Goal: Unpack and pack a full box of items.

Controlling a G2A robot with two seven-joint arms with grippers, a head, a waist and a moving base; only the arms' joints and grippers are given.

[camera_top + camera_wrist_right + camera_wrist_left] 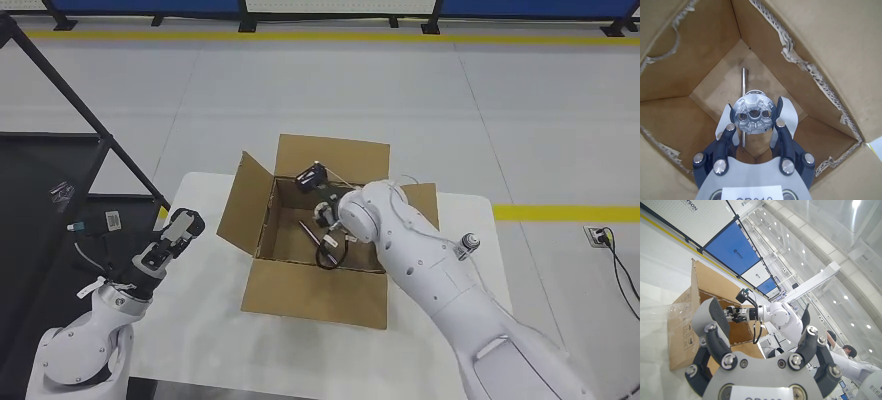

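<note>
Metal hub point(753, 117) in the right gripper point(755, 106) hides part of the rod point(743, 83).

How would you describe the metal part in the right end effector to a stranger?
Look into the open cardboard box on the white table. There the right end effector is shut on a round metal part. Unlike the thin straight rod on the box floor, it is a toothed disc with holes.

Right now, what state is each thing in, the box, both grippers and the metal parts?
Cardboard box: open, flaps spread.
Right gripper: shut on the metal hub, inside the box.
Left gripper: open, empty.
Metal rod: lying flat on the box floor.
</note>
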